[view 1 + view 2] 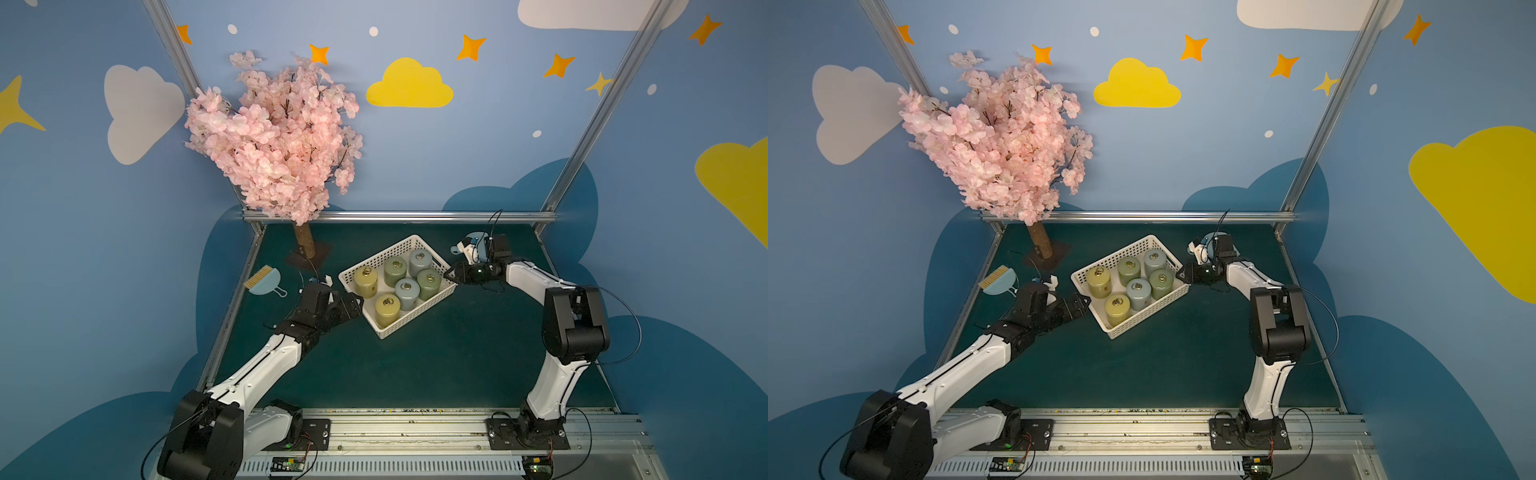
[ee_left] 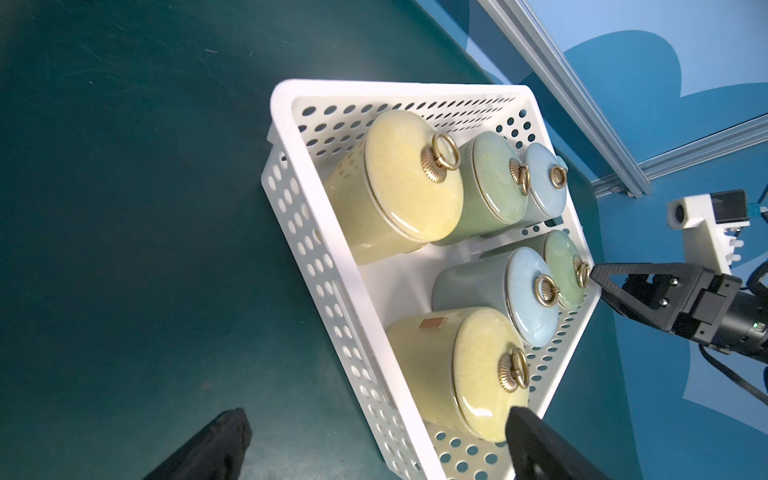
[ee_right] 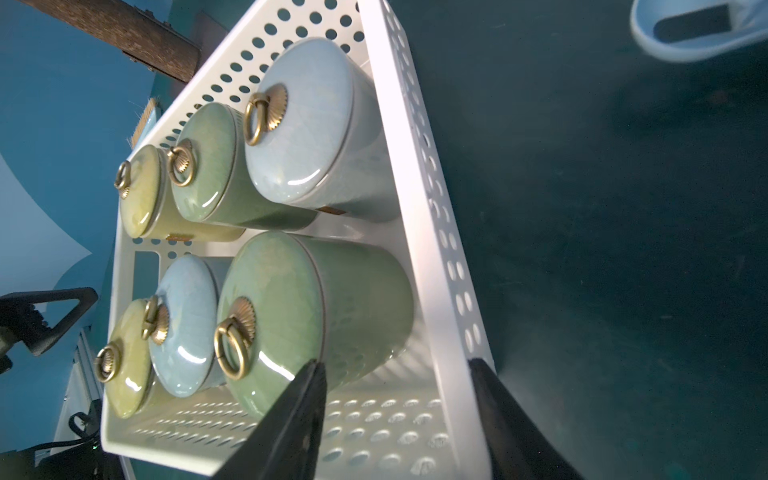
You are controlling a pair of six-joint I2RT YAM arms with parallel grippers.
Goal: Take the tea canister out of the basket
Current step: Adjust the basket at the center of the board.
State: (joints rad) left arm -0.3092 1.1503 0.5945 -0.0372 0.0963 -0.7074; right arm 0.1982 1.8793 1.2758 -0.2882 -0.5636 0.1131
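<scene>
The white perforated basket stands askew mid-table and holds several upright tea canisters with brass ring lids: yellow, green and pale blue. My right gripper is open at the basket's right corner. It straddles the wall, with one finger inside beside the green canister and the other outside. My left gripper is wide open at the basket's left end. One of its fingers is over the basket by a yellow canister and the other is over the mat.
A pink blossom tree rises at the back left, its trunk on the mat. A small brush lies at the left edge. A pale blue dustpan lies behind my right wrist. Aluminium frame rails bound the table.
</scene>
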